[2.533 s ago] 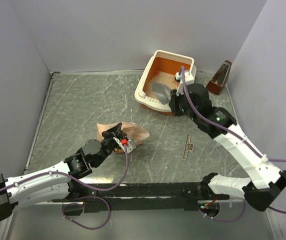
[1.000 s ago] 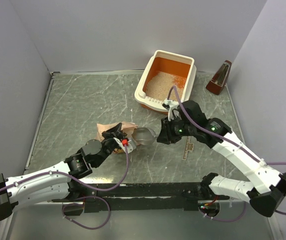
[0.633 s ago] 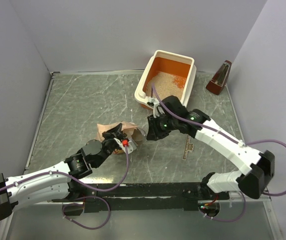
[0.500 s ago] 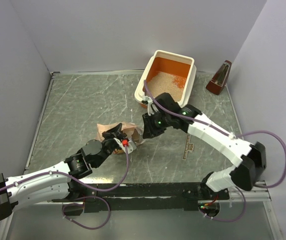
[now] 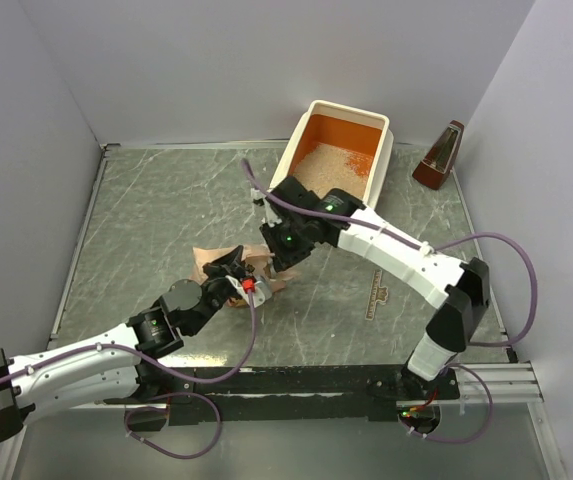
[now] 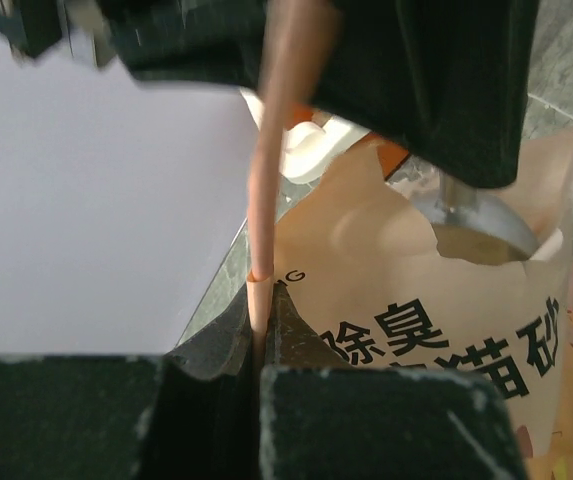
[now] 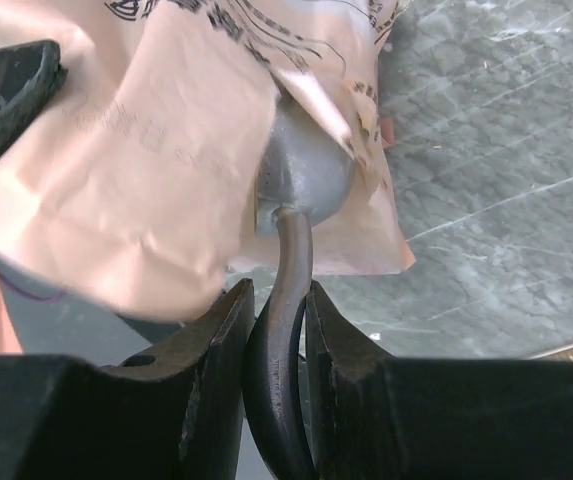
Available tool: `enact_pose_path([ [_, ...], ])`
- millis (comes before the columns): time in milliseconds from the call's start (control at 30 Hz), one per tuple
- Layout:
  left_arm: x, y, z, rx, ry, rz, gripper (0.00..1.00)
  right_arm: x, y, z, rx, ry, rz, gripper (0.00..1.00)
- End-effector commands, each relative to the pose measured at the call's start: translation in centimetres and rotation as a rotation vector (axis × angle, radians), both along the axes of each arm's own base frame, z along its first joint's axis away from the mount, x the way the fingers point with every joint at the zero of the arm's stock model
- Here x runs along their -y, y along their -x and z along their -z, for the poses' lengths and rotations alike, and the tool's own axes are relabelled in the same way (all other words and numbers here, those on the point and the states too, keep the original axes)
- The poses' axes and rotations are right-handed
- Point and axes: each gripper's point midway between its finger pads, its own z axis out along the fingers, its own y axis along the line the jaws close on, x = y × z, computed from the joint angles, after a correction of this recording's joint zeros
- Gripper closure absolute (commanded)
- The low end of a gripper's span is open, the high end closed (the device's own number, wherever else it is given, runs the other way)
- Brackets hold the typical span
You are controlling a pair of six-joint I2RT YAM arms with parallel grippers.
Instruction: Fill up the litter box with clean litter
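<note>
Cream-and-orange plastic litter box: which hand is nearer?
Right. The right hand is at the peach-pink plastic bag's mouth, near the litter box; the left hand grips the bag's far side.

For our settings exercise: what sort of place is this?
Probably a robotics test booth: plain pale walls box in a grey marbled tabletop, with two white jointed arms on a black rail.

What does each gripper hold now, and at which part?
The right gripper holds the scoop by its handle, with the bowl inside the bag mouth. The left gripper pinches the bag at the edge of its mouth.
</note>
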Motion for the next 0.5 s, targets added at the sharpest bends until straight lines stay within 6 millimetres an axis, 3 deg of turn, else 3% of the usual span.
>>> enact_pose_path([
  [0,0.5,0.6,-3.8,0.062,0.117,0.041,0.99,1.8,-0.5,2.7,0.025,0.226,0.000,1.00],
  [233,0.2,0.7,-4.1,0.075,0.126,0.040,0.99,-1.2,0.5,6.8,-0.064,0.149,-0.042,1.00],
  [400,0.2,0.7,-4.0,0.073,0.119,0.039,0.99,-2.8,1.9,7.9,-0.171,0.011,-0.051,1.00],
  [467,0.2,0.7,-4.0,0.074,0.122,0.039,0.99,-3.4,1.5,7.6,-0.176,-0.067,-0.030,1.00],
])
